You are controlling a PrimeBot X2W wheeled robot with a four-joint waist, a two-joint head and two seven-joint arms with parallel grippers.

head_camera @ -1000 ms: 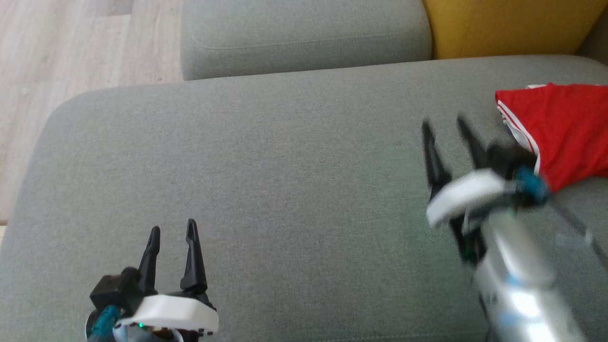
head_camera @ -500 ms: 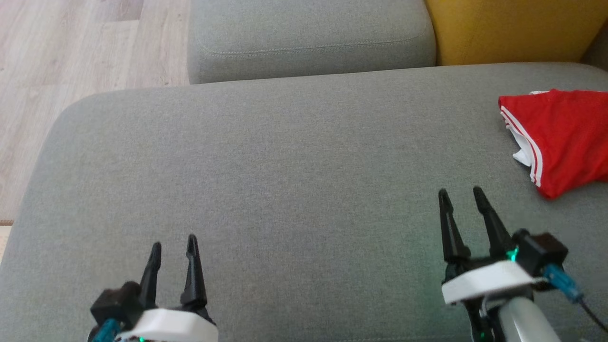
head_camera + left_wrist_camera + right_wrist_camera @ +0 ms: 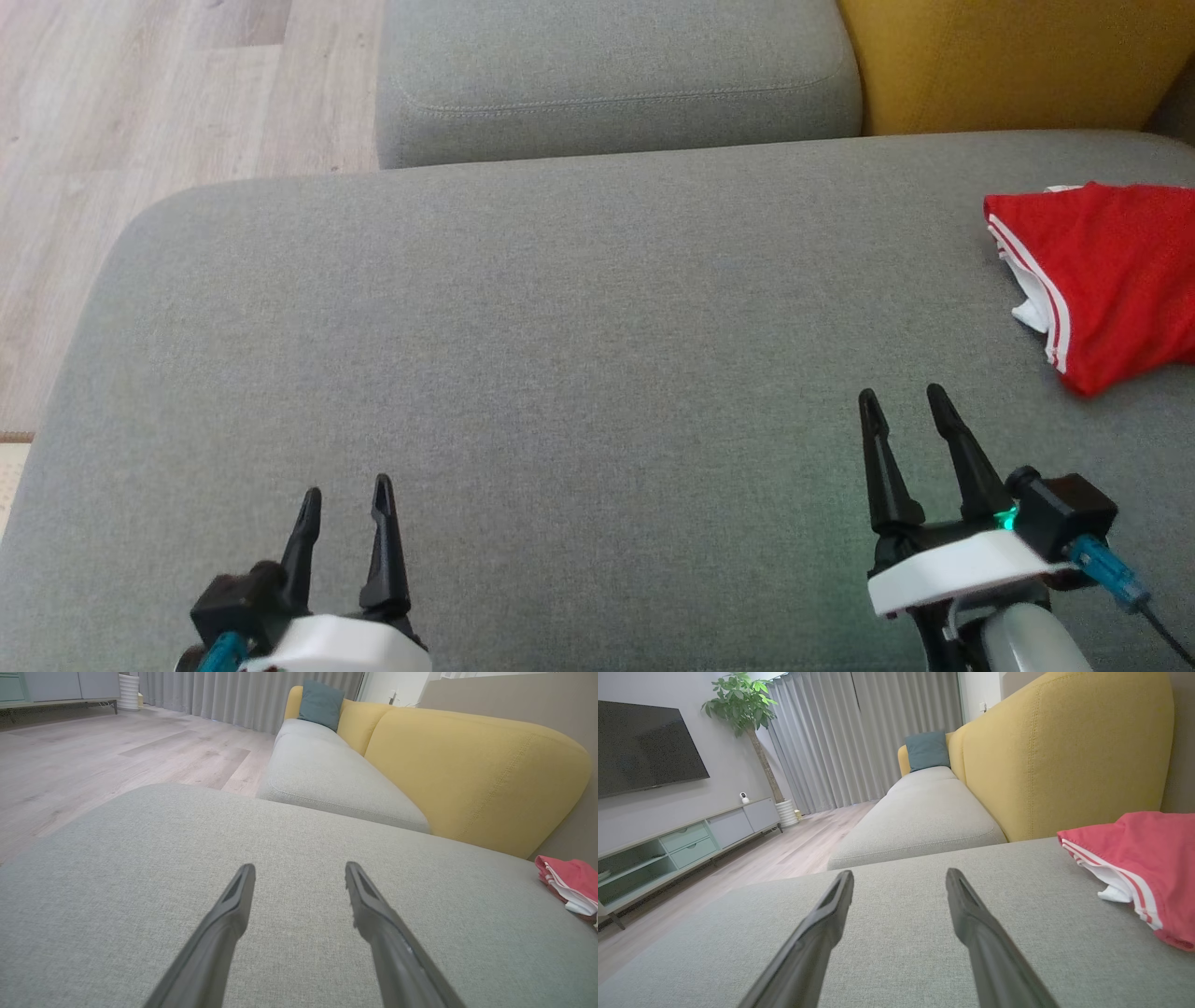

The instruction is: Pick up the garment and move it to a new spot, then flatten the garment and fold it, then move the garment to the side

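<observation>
The garment [image 3: 1106,280] lies compactly folded at the far right of the cushion [image 3: 560,355] (set aside, I judge). The left gripper [image 3: 345,487] and right gripper [image 3: 903,394] hover near, both spread and empty. Little seems left to do.

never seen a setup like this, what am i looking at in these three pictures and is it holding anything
This is a robot with two arms, each ending in a two-fingered gripper. One picture comes from a camera on its head, looking down at a grey sofa cushion: the left gripper shows at lower left, the right gripper at lower right. The two others come from cameras on each wrist, looking along that gripper's fingers. A red garment with white stripes lies at the cushion's right end, apart from both grippers. Both are open and hold nothing.
</observation>
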